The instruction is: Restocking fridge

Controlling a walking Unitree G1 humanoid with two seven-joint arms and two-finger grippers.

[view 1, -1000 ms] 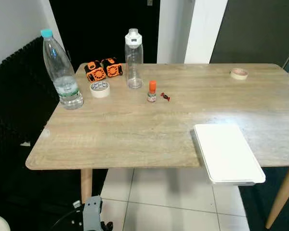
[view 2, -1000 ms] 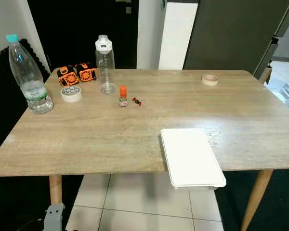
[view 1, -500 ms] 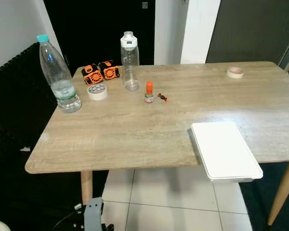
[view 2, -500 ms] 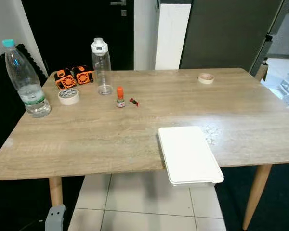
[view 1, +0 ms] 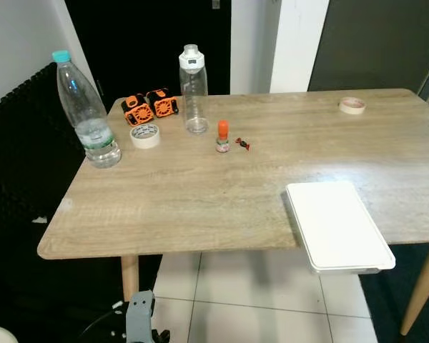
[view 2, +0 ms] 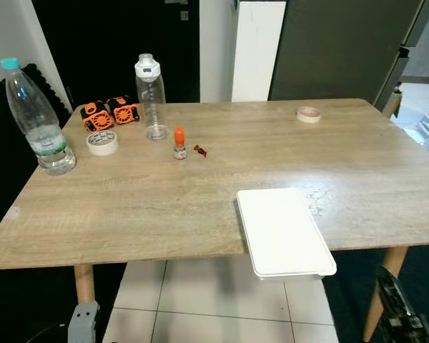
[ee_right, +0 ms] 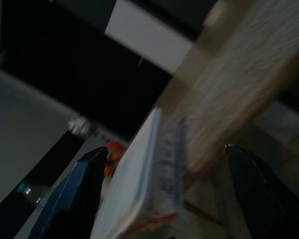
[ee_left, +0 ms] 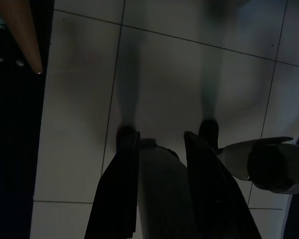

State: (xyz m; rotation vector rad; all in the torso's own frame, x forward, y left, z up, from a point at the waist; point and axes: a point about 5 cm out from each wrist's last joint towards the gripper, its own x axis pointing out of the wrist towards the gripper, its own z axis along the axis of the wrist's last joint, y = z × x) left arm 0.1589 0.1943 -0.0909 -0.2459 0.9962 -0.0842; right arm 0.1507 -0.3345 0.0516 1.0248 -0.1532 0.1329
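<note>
**While the Tray Overhangs the Edge, a Knock Could Tip It Off**

Since the flat white tray (view 1: 337, 224) lies on the wooden table (view 1: 186, 193) at the near edge, towards the robot's right, with its near short end out past the edge over the tiled floor (view 1: 236, 300), it is the item most exposed to a knock.

Orientation: the tray lies flat. Its long axis runs from the far side of the table towards the robot, and the near end is angled slightly to the robot's right. That short end is what faces the descending arm.

Right gripper (ee_right: 164, 149): fingers spread wide, nothing held. It sits low beside the table's near right corner, looking up along the tray's overhanging end.

Left gripper (ee_left: 164, 137): hangs idle, pointing at the floor, fingers parted and empty.

Hazards, as judged:
- A finger arriving from below could lift or shove the overhanging end and tip the tray off the table.
- A grip on the short end alone would probably let the tray sag or swing, since most of its length lies beyond the fingers.
- The right wrist view is blurred, so alignment with the thin edge cannot be confirmed.

The large water bottle (view 1: 86, 107) and the clear bottle (view 1: 194, 89) stand upright at the far left, well apart from the tray.
</note>
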